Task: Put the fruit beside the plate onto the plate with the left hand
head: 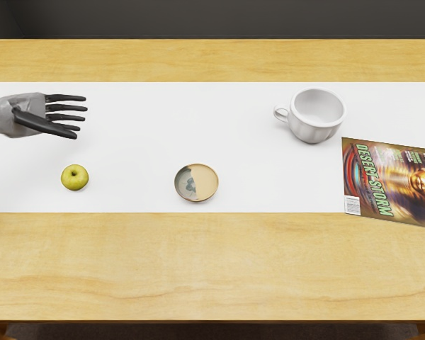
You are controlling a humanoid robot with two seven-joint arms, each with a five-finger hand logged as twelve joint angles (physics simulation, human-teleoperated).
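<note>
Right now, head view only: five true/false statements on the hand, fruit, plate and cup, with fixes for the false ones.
1. The apple lies on the plate. False: it sits on the white runner, to the picture's left of the plate and apart from it.
2. The left hand holds nothing, its fingers stretched out. True.
3. The cup is tipped on its side. False: it stands upright, handle toward the picture's left.
4. The magazine lies at the picture's right edge. True.
5. The right hand hovers over the plate. False: no right arm is in view.
</note>
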